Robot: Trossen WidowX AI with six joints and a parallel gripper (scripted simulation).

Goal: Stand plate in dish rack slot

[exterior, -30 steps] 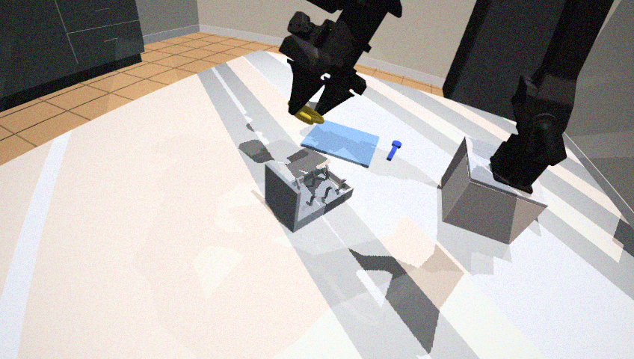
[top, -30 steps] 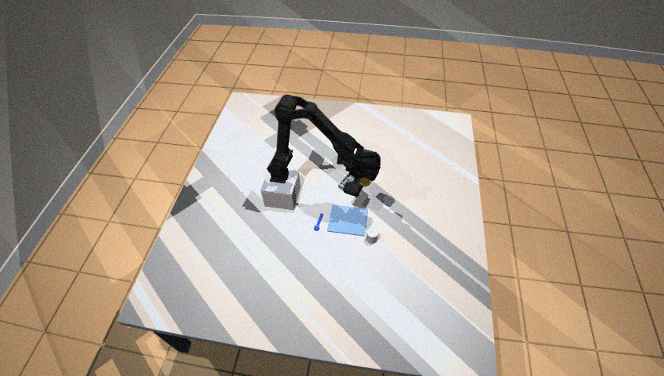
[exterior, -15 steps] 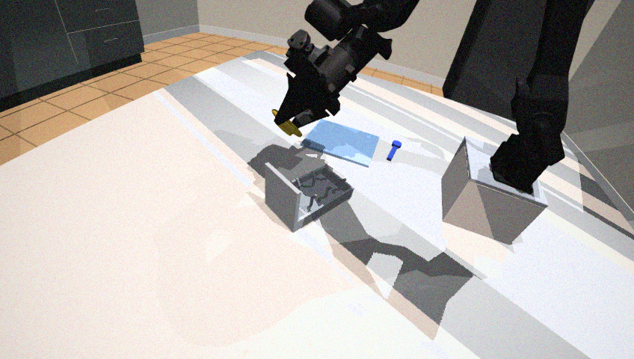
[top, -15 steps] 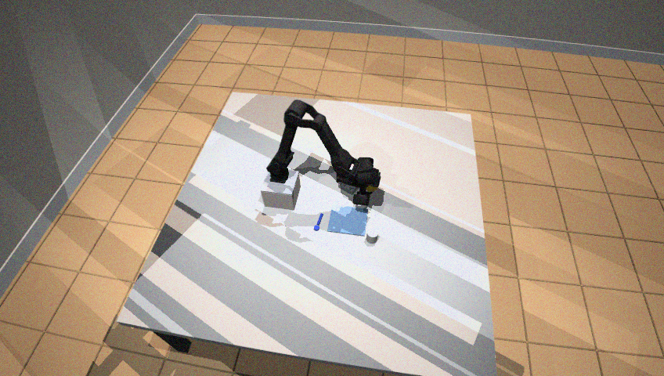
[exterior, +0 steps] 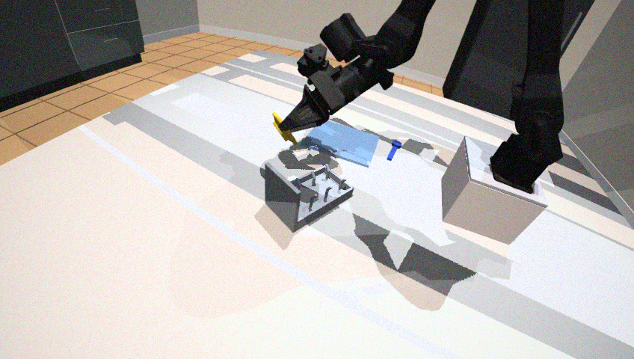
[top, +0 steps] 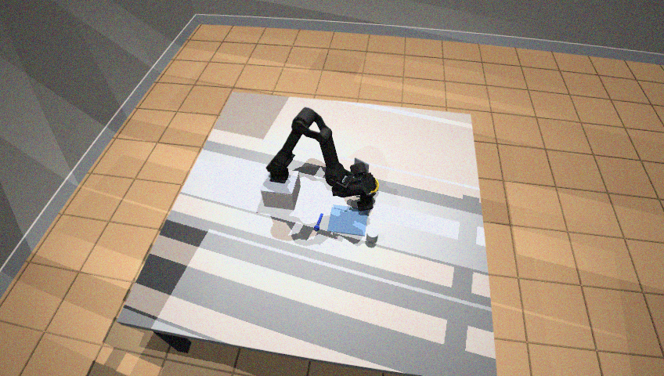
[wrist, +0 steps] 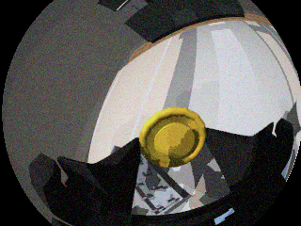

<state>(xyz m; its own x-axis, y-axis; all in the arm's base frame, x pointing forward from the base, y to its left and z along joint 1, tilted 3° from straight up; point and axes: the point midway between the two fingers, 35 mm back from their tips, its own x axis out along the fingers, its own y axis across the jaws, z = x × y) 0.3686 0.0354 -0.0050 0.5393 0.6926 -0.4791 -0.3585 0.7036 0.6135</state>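
Observation:
The yellow round plate (top: 376,186) (exterior: 287,134) (wrist: 174,137) is held off the table, shown nearly edge-on and steeply tilted in the exterior view. My gripper (exterior: 283,127) (wrist: 173,137) is shut on it, with a dark finger at either side of the plate in the wrist view. The grey dish rack (exterior: 281,195) stands on the table with a tall end wall and several short pegs inside. In the exterior view the plate is above and beyond the rack, apart from it. In the top view the arm hides most of the rack; in the wrist view its pegs show below the plate.
A flat blue board (top: 347,221) (exterior: 351,140) lies near the rack. A small blue bolt-shaped thing (top: 319,222) (exterior: 393,150) lies beside it. A grey cylinder (top: 371,236) stands at the board's corner. The arm's block base (top: 279,197) (exterior: 493,206) stands to one side.

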